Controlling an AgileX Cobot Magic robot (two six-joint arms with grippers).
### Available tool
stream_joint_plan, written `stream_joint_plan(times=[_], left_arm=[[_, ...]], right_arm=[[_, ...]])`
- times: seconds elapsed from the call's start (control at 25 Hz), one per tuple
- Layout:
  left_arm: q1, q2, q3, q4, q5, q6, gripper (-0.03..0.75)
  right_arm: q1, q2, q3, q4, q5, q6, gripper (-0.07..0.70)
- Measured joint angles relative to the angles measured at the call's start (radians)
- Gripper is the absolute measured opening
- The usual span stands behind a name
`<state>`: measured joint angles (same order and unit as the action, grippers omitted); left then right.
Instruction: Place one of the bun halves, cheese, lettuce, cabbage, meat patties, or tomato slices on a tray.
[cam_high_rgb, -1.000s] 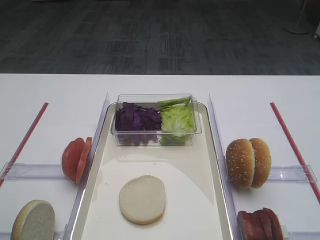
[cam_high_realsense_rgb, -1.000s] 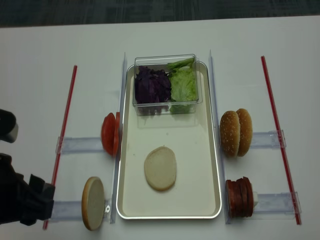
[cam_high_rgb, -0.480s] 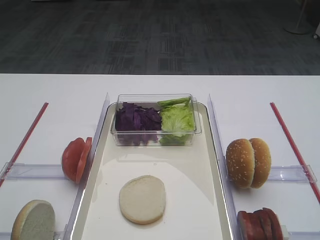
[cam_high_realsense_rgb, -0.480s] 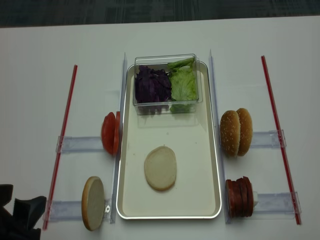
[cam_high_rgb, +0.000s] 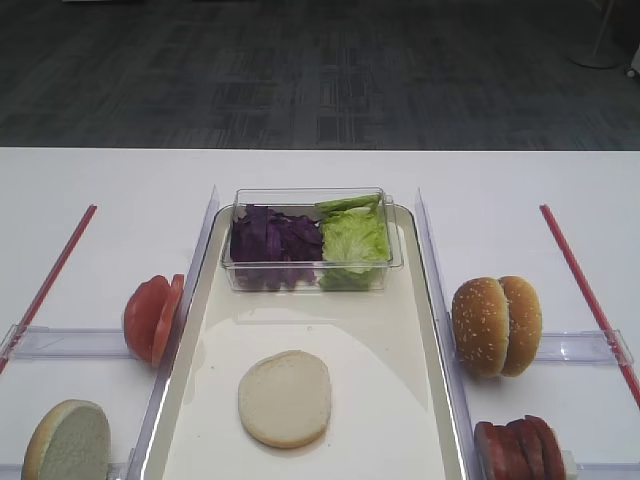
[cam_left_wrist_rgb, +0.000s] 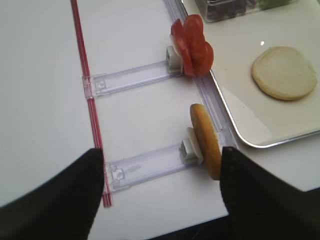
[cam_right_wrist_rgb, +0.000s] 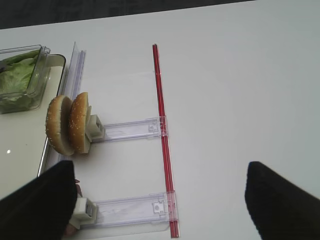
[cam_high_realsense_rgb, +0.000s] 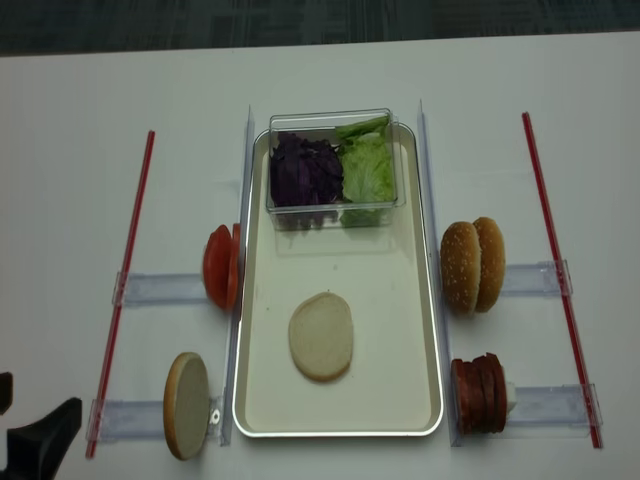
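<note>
One pale bun half (cam_high_realsense_rgb: 321, 336) lies flat, cut face up, in the near half of the tray (cam_high_realsense_rgb: 420, 300), well apart from both arms. The left end effector (cam_left_wrist_rgb: 160, 200) hangs over the worktop (cam_high_realsense_rgb: 70, 200) at the near left corner; its two dark fingers (cam_left_wrist_rgb: 50, 200) stand spread wide with nothing between them, released. Just ahead of it a second bun half (cam_left_wrist_rgb: 206, 141) stands on edge in a clear holder (cam_left_wrist_rgb: 150, 165), crust side toward the wrist camera, beside the tray's left rim. Farther along that rim the tomato slices (cam_high_realsense_rgb: 221, 266) stand on edge.

The right end effector (cam_right_wrist_rgb: 160, 200) shows only as two dark finger shapes, far apart, empty. One of them covers most of the meat patties (cam_high_realsense_rgb: 480, 394), which stand on edge in a row near the tray's right side. The sesame buns (cam_high_realsense_rgb: 473, 265) stand farther back.

The tray's long axis runs near to far. At its far end a clear box (cam_high_realsense_rgb: 333, 168) holds cabbage (cam_high_realsense_rgb: 303, 170) on the left and lettuce (cam_high_realsense_rgb: 366, 168) on the right. In the high view the near bun half and patties are cut off by the frame edge.
</note>
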<state>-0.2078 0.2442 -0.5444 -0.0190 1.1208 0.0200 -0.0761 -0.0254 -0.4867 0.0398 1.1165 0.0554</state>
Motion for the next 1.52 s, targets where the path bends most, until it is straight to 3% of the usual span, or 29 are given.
stream_joint_plan(times=[0.48, 0.8, 1.16, 1.36, 1.52], left_arm=[[0.000, -0.211, 0.020, -0.006, -0.011, 0.002, 0.457], [0.000, -0.226, 0.021, -0.006, -0.017, 0.015, 0.457], [0.000, -0.231, 0.052, -0.034, -0.128, 0.046, 0.456], [0.000, -0.232, 0.050, -0.040, -0.116, 0.050, 0.455], [0.000, -0.232, 0.038, -0.047, -0.003, 0.092, 0.454]], right_arm=[[0.000, 0.000, 0.000, 0.000, 0.000, 0.000, 0.692], [0.000, 0.000, 0.000, 0.000, 0.000, 0.000, 0.692], [0.000, 0.000, 0.000, 0.000, 0.000, 0.002, 0.692], [0.000, 0.000, 0.000, 0.000, 0.000, 0.004, 0.692], [0.000, 0.000, 0.000, 0.000, 0.000, 0.004, 0.692]])
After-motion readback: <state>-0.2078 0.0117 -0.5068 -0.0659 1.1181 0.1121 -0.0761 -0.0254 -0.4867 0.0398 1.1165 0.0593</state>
